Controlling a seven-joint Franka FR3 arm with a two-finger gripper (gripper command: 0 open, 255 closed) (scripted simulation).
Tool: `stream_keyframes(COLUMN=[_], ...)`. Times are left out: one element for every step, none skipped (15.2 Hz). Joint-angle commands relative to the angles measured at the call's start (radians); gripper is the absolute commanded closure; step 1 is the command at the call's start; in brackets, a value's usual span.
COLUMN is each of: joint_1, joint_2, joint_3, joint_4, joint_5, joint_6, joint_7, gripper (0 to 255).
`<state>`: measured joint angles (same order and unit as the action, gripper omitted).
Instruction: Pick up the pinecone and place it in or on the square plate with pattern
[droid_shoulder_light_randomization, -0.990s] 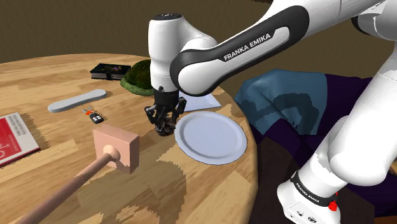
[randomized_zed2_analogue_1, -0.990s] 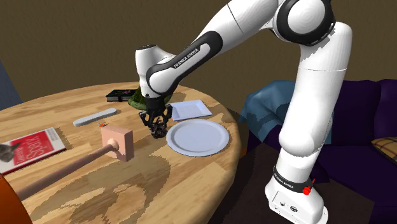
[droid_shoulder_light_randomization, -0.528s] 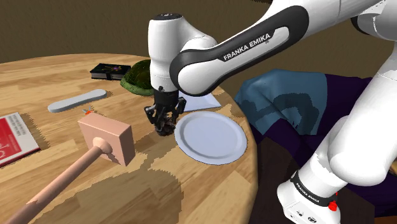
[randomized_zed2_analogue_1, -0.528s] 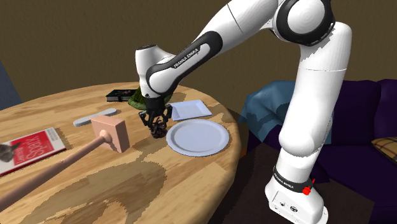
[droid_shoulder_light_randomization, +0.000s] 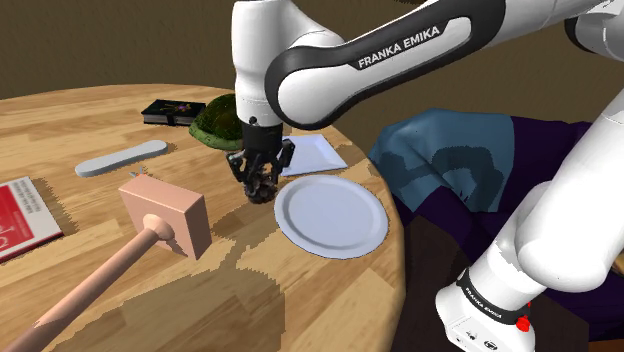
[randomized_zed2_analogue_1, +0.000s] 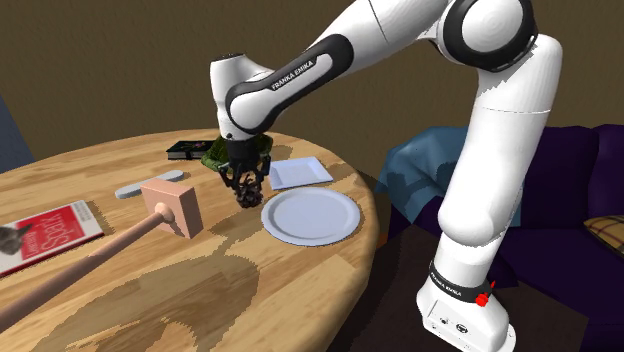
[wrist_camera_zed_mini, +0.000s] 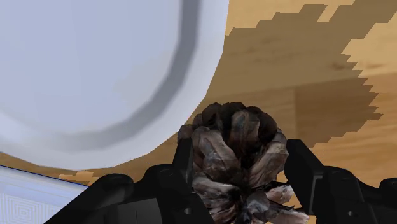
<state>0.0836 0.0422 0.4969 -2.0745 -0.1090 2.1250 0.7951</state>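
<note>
Gripper (wrist_camera_zed_mini: 242, 167): we see it clasping the pinecone (wrist_camera_zed_mini: 234, 143).
Square plate (droid_shoulder_light_randomization: 318, 156): partly hidden behind the arm (droid_shoulder_light_randomization: 330, 75).

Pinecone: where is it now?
Shoulder view, centre: the pinecone sits clasped in the gripper, at the round plate's left rim, square plate just behind.

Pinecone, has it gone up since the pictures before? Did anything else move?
Yes. The gripper, shut on the pinecone, has lifted it a little way off the table, beside the round plate. The mallet slid toward the shoulder view's left about a second ago, then stopped. The round plate, square plate, red book and grey bar stayed put.
</note>
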Motion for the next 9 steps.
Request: stream_keyframes(joint_1=[-0.001,-0.001,-0.002,-0.002,-0.002,-0.003,-0.003,-0.003,-0.003], joint_2=[-0.015,-0.021,-0.026,-0.031,-0.035,-0.040,-0.044,-0.048,-0.052], joint_3=[0.000,0.000,0.000,0.000,0.000,-0.001,-0.001,-0.001,-0.001], joint_4=[0.012,0.020,0.029,0.037,0.046,0.055,0.064,0.074,0.083], joint_5=[0.010,0.014,0.017,0.021,0.024,0.027,0.029,0.032,0.034], joint_6=[-0.025,-0.038,-0.051,-0.063,-0.076,-0.089,-0.102,-0.114,-0.127], joint_7=[-0.008,-0.011,-0.015,-0.018,-0.020,-0.023,-0.026,-0.028,-0.031], gripper=[255,255,255,255,255,255,255,255,255])
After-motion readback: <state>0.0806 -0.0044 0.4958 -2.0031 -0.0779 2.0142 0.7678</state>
